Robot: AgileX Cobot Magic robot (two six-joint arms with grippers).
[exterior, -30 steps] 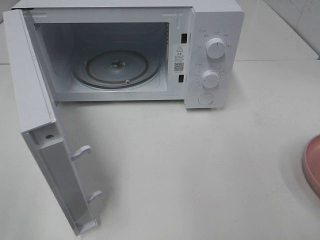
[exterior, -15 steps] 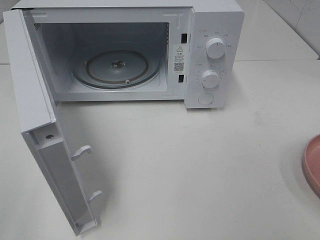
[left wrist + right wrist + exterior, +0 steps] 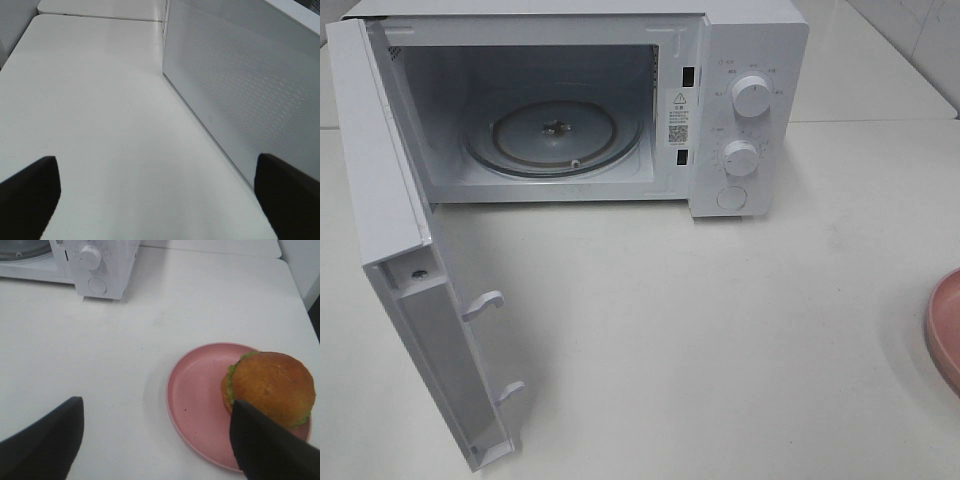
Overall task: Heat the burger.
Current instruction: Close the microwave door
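Observation:
The burger point(image 3: 270, 385), with a glossy brown bun and green lettuce at its edge, sits on the far side of a round pink plate point(image 3: 195, 390) in the right wrist view. My right gripper point(image 3: 155, 445) hovers open above the plate's near rim. One dark finger point(image 3: 265, 445) overlaps the burger's near side, and nothing is between the fingers. My left gripper point(image 3: 157, 200) is open over bare table beside the microwave door's outer face point(image 3: 240, 85). Neither gripper shows in the exterior high view, where the burger is out of frame.
The white microwave point(image 3: 750, 110) stands at the back with its door point(image 3: 410, 290) swung wide to the left and the glass turntable point(image 3: 555, 135) bare inside. Only the pink plate's rim point(image 3: 945, 330) shows at the right edge. The white table point(image 3: 720, 340) lies in front.

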